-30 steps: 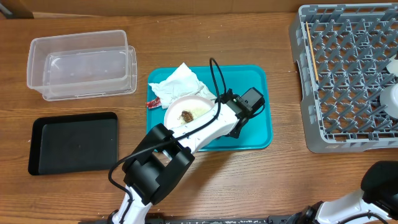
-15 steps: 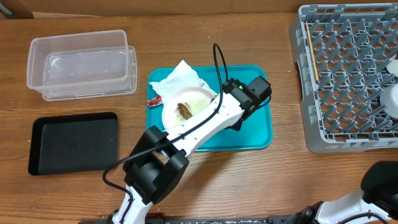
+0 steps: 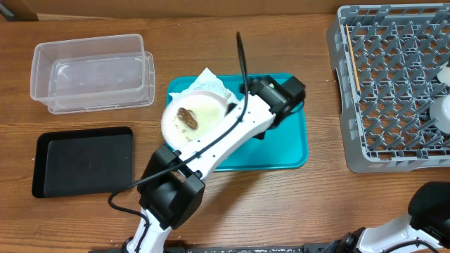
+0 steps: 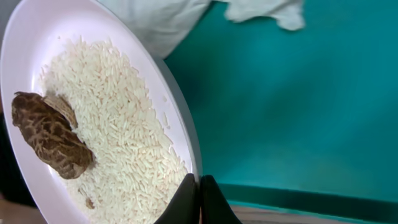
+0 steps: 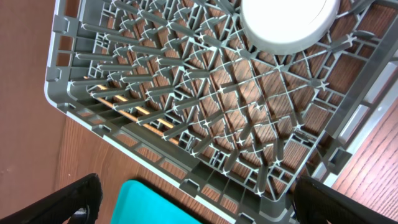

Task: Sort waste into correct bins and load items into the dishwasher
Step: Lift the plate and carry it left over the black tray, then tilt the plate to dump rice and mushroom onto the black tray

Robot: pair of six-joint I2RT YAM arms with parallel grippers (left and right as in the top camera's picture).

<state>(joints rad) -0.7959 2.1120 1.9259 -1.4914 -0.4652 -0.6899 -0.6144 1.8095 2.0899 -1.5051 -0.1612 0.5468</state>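
My left gripper (image 4: 199,186) is shut on the rim of a round white plate (image 4: 130,56) and holds it tilted above the teal tray (image 4: 298,112). White rice (image 4: 118,143) and a brown food scrap (image 4: 46,134) lie on the plate. From overhead the plate (image 3: 204,112) hangs over the tray's left edge, partly covering a crumpled white napkin (image 3: 207,83). The clear tub (image 3: 91,74) and the black tray (image 3: 83,160) stand at the left. My right gripper (image 5: 196,208) is open over the near left corner of the grey dish rack (image 5: 186,112), holding nothing.
The dish rack (image 3: 394,84) fills the right side; a chopstick (image 3: 351,60) lies along its left part and white dishes (image 3: 443,112) stand at its right edge. Under my right wrist I see a white dish (image 5: 289,25) and chopsticks (image 5: 134,109) in the rack.
My left gripper has lifted the plate off the teal tray and carried it left and toward the back. The plate looks larger and more tilted now. The right arm has not moved.
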